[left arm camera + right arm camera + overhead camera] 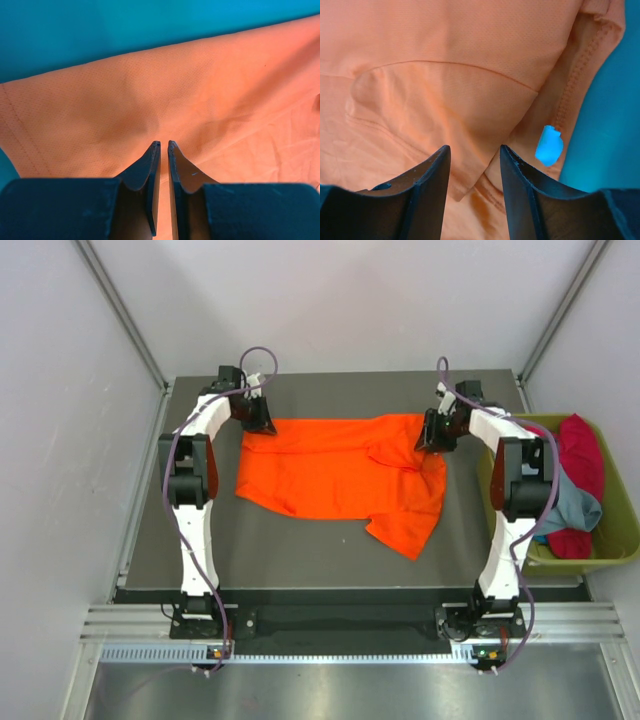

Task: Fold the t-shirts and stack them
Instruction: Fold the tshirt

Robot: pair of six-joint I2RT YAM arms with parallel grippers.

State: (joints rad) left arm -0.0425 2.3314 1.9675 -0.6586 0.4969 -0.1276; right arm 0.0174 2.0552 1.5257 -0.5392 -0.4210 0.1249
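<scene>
A bright orange t-shirt (330, 475) lies spread on the dark table, with one sleeve trailing toward the front right. My left gripper (258, 420) sits at the shirt's far left corner. In the left wrist view its jaws (163, 143) are closed to a thin slit on the orange cloth (225, 90), which puckers at the tips. My right gripper (437, 435) is at the shirt's far right edge. In the right wrist view it (475, 147) is open just above a folded seam of the orange cloth (445, 50), holding nothing.
An olive-green bin (600, 562) stands off the table's right edge. It holds a magenta-red shirt (585, 455), a grey-blue shirt (578, 505) and more magenta cloth (568, 543). The right arm's elbow rises beside the bin. Bare table (300, 550) lies in front of the orange shirt.
</scene>
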